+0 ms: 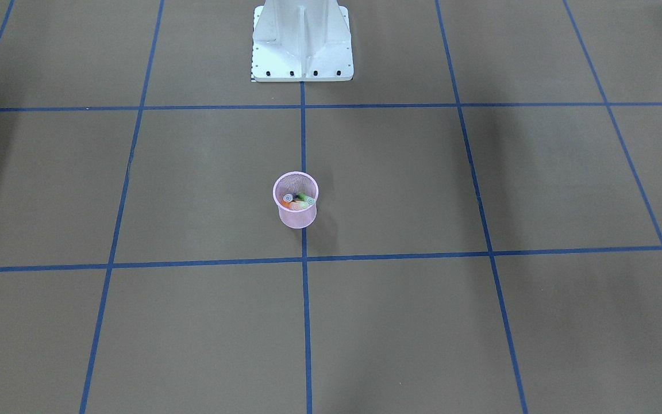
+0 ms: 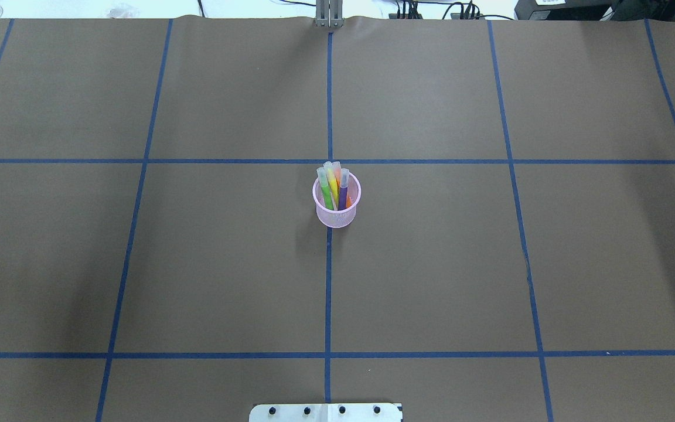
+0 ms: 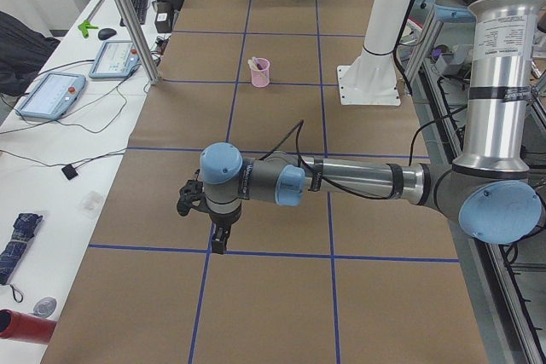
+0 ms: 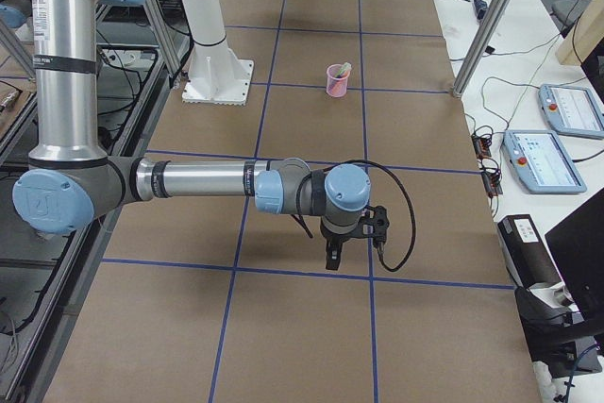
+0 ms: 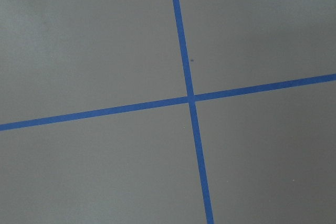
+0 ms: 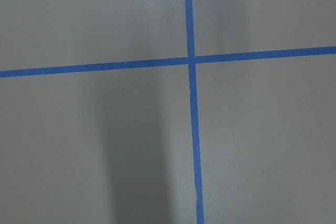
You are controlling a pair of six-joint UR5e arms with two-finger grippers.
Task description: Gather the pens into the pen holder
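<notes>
left arm (image 3: 358,181): silver tubes, light-blue joint caps | left end effector (image 3: 218,246): black (cable looped) | base (image 1: 302,43): white, black screws

A brown paper sheet (image 2: 431,264) covers the table, marked into squares by blue tape lines (image 2: 328,281). One tape crossing (image 3: 207,249) lies on the paper beneath the fingers (image 3: 219,240) of the left gripper (image 3: 218,251). A second tape crossing (image 4: 371,281) lies near the fingers (image 4: 331,257) of the right gripper (image 4: 331,267).

Outward from the left fingers, a white side bench (image 3: 51,151) carries two grey control pendants with blue screens (image 3: 51,95), a folded dark blue umbrella (image 3: 19,245) and a red cylinder (image 3: 24,327). Outward from the right fingers, the same white bench (image 4: 528,54) carries the same two grey pendants (image 4: 540,159).
</notes>
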